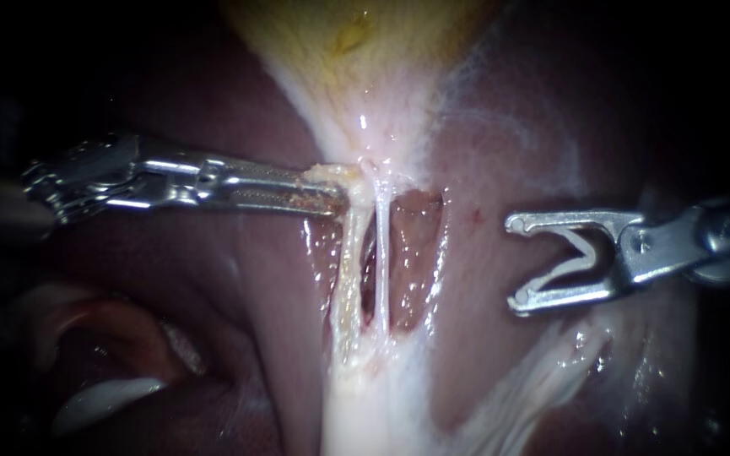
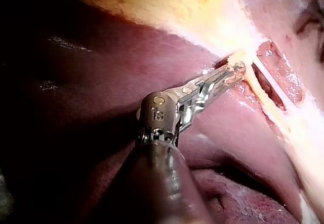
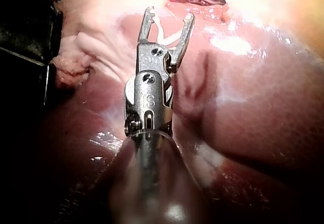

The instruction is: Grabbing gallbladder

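1. Endoscope view: your left instrument [image 1: 339, 196] comes in level from the left. Its jaws are pressed together on the pale, narrow lower end of the gallbladder [image 1: 356, 51], right where 2 thin tubes [image 1: 380, 253] start. The yellowish body of the gallbladder fills the top middle, above the jaws. The 2 tubes run side by side down from the pinch, cross an opening in the tissue and join a white band at the bottom. Your right instrument [image 1: 515, 263] comes in from the right with its jaws spread wide. Its tips face the tubes but sit well apart from them, over the liver [image 1: 500, 143].
2. Left wrist view: your left instrument [image 2: 237, 72] reaches ahead over the dark liver [image 2: 101, 82]. Its jaws pinch a yellowish-white bit at the narrow end of the gallbladder [image 2: 152, 1]. The tubes [image 2: 262, 100] run on from just beyond the jaw tips.
3. Right wrist view: your right instrument [image 3: 169, 15] has its jaws spread in a V over the wet liver [image 3: 253, 107]. A pale V-shaped clip sits between the jaws, its ends held at the two jaw tips. Pale lumpy tissue [image 3: 83, 51] lies beside the instrument.
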Controlling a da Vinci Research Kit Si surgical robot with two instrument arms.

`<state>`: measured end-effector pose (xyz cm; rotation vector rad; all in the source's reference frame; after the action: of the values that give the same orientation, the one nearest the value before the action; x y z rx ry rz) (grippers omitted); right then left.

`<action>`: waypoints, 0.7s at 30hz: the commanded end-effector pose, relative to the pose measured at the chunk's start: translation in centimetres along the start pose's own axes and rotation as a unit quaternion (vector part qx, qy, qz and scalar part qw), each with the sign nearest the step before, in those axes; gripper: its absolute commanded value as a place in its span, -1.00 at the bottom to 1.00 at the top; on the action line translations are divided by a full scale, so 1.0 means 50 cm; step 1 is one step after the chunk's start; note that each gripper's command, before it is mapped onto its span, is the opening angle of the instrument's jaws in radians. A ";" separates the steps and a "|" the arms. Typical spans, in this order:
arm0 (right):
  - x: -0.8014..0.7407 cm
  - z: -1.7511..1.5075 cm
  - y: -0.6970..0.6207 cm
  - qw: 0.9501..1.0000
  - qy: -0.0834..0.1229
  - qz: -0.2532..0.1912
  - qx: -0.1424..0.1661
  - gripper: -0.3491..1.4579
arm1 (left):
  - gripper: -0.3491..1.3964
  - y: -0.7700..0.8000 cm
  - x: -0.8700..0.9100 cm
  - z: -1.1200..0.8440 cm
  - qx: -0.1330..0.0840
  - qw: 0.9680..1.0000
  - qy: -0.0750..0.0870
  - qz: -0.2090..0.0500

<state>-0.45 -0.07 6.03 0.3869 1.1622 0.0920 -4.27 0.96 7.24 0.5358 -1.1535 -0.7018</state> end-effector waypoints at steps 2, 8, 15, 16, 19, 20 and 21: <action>0.0000 0.0001 0.0000 1.000 0.000 0.000 0.000 -0.17 | -1.00 -0.0005 -0.0003 -0.0003 -0.001 1.000 0.003 -0.008; 0.0000 0.0001 0.0000 1.000 0.000 0.000 0.000 -0.17 | -1.00 -0.0018 -0.0023 -0.0026 0.002 1.000 0.005 -0.020; 0.0000 0.0000 0.0000 1.000 0.000 0.000 0.000 -0.17 | -1.00 -0.0008 -0.0059 -0.0082 0.003 1.000 0.005 -0.026; 0.0000 0.0000 0.0000 1.000 0.000 0.000 0.000 -0.17 | -1.00 -0.0007 -0.0062 -0.0089 0.002 1.000 0.005 -0.027; 0.0000 0.0000 0.0000 1.000 0.000 0.000 0.000 -0.17 | -1.00 -0.0004 -0.0070 -0.0109 -0.002 1.000 0.006 -0.030; 0.0000 0.0000 0.0000 1.000 0.000 0.000 0.000 -0.17 | -1.00 -0.0003 -0.0072 -0.0113 -0.002 1.000 0.006 -0.030; 0.0000 0.0000 0.0000 1.000 0.000 0.000 0.000 -0.17 | -1.00 -0.0002 -0.0074 -0.0117 -0.003 1.000 0.006 -0.031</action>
<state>-0.45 -0.07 6.03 0.3867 1.1623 0.0922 -3.79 1.25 6.80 0.5719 -1.1272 -0.7551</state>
